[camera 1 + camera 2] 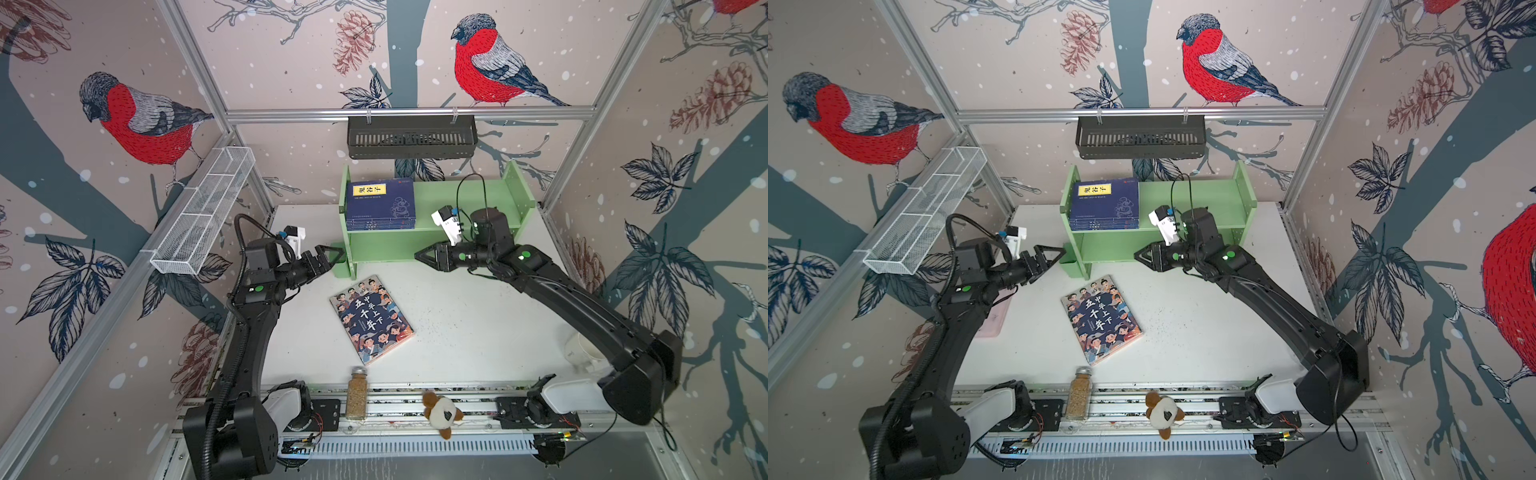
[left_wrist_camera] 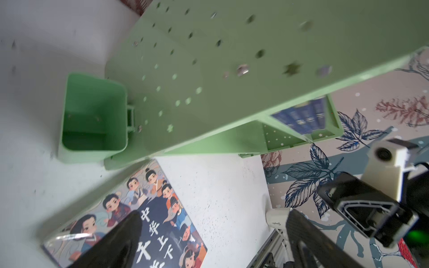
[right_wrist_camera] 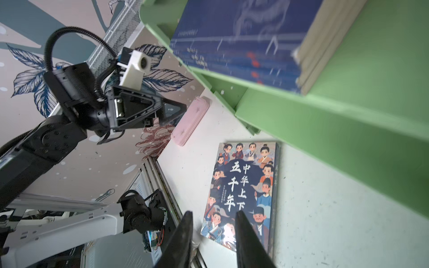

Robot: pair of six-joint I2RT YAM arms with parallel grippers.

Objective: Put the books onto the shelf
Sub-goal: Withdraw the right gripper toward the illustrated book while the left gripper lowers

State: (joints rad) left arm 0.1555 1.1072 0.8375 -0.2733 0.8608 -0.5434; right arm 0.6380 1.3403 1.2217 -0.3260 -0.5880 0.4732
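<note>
navy book (image 1: 380,199) 鬼谷子, cartoon book (image 1: 371,318) 中华上下五千年

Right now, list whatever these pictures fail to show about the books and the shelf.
Navy books: in both top views the top cover hides those beneath; the right wrist view blurs their edges, so no sure count.
Shelf: in both top views the upper board hides the back of the lower one.
Cartoon book: in the left wrist view the bottom edge cuts it off.
</note>
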